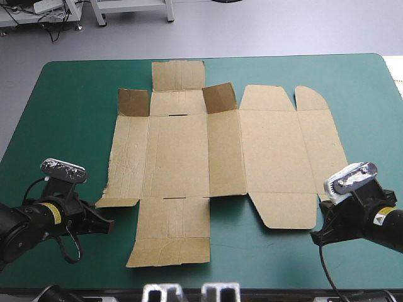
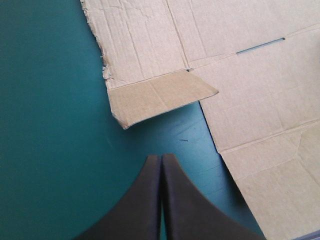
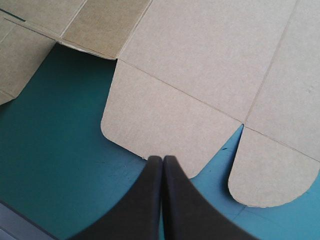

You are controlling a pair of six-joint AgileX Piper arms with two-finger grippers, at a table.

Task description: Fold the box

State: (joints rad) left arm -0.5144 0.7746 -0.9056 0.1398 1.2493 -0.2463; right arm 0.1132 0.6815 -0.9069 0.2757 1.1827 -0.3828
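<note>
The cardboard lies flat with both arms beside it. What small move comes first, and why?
Probably the left gripper opens its shut fingers and slides toward the small corner flap just ahead: the box is flat, and nothing is gripped.

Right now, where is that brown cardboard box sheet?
In the high view the box lies spread open across the middle of the teal-green table, between the left gripper off its near left corner and the right gripper off its near right.

You have one box (image 1: 189, 157) (a single brown sheet), two grippers, the left gripper (image 2: 161, 158) and the right gripper (image 3: 162, 159), and one table (image 1: 69, 107).
</note>
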